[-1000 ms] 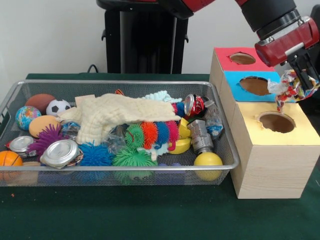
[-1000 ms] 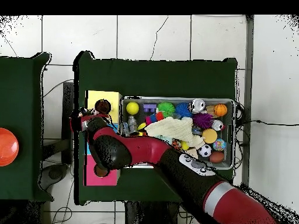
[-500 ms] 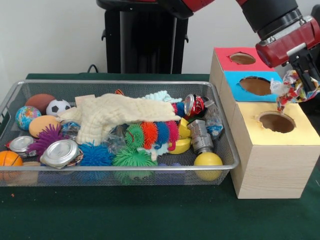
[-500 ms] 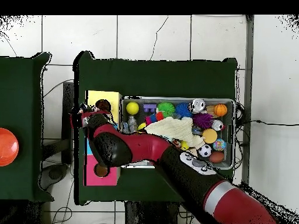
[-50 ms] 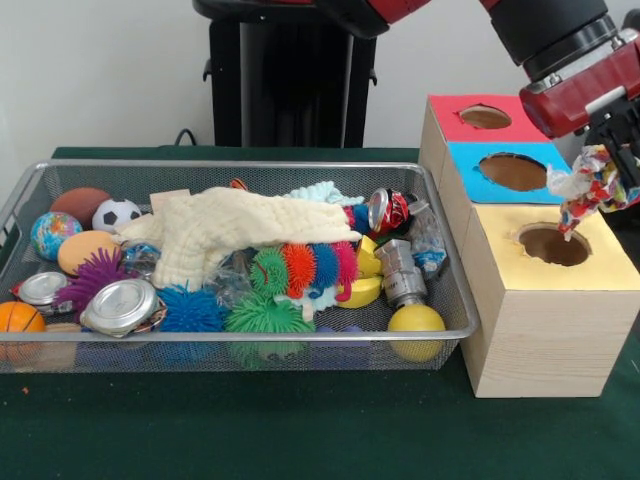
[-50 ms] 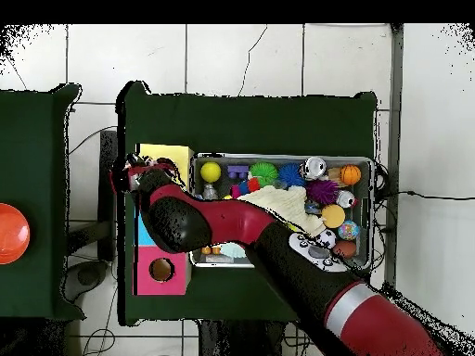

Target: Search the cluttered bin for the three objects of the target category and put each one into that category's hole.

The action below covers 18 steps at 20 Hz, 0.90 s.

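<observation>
The jaws (image 5: 612, 172) are clamped on a crinkled multicoloured wrapper (image 5: 585, 190), which now hangs just above the yellow hole (image 5: 553, 245) of the sorting box (image 5: 540, 330) — a second ago it sat lower and further toward the blue hole (image 5: 512, 171). The carry looks nearly done; release should drop it in — the wire bin (image 5: 440, 330) beside the box holds the remaining clutter.

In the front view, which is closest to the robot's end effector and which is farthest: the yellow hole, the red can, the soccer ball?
From the end effector, which holds a crinkly wrapper:
1. Yellow hole, just below it, at the picture's right.
2. Red can, in the bin's right part.
3. Soccer ball, far across at the bin's left.
</observation>
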Each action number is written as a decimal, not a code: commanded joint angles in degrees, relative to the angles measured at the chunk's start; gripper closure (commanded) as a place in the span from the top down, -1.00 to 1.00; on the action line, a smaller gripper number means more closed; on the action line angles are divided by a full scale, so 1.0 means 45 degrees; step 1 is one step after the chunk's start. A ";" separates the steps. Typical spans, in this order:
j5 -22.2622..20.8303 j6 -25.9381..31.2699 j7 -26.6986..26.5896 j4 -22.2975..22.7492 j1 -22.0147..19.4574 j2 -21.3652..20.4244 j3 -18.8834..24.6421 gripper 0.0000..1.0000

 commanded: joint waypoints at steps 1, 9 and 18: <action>0.0387 0.1845 0.1456 -0.1558 -0.0458 0.0404 0.0535 -1.00; -0.0209 0.1512 0.1365 -0.1693 -0.0777 0.1052 0.0638 -1.00; -0.1120 0.0290 0.1465 -0.1334 -0.0912 0.1958 0.0528 -1.00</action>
